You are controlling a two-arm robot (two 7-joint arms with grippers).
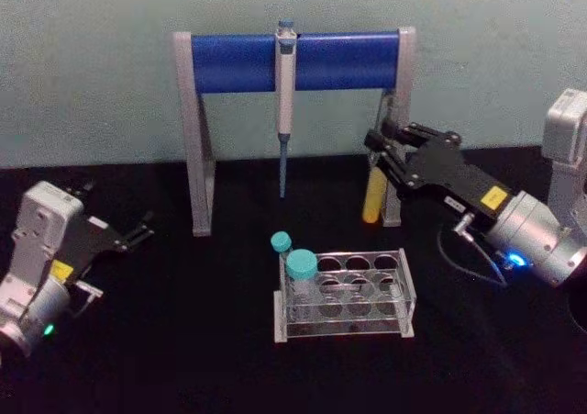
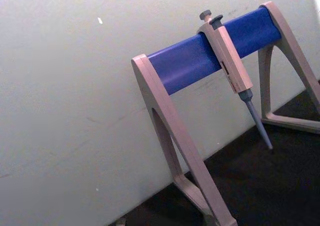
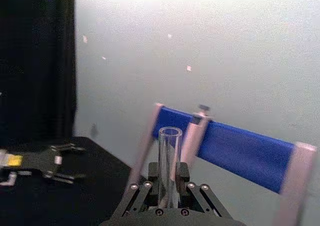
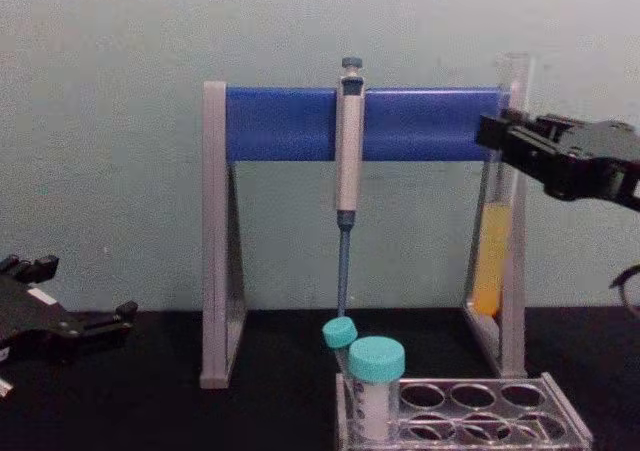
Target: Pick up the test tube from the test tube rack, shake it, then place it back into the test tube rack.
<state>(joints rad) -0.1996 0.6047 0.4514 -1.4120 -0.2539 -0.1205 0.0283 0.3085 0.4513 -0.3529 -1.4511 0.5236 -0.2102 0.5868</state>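
Observation:
My right gripper (image 1: 382,148) is shut on the test tube (image 1: 374,196) and holds it upright in the air, behind and to the right of the test tube rack (image 1: 401,290). The clear glass tube has yellow-orange liquid in its lower part (image 4: 491,254). Its open top rises above the gripper (image 4: 504,137). In the right wrist view the tube's mouth (image 3: 169,151) stands up between the fingers (image 3: 150,178). The tube hangs just in front of the right leg of the pipette stand (image 1: 400,129). My left gripper (image 1: 138,231) rests open at the table's left side.
A grey-and-blue pipette stand (image 1: 238,62) spans the back, with a pipette (image 1: 285,93) hanging from its bar. Two teal-capped tubes (image 1: 301,265) stand in the rack's left end. The black table (image 1: 183,341) lies bare in front and to the left.

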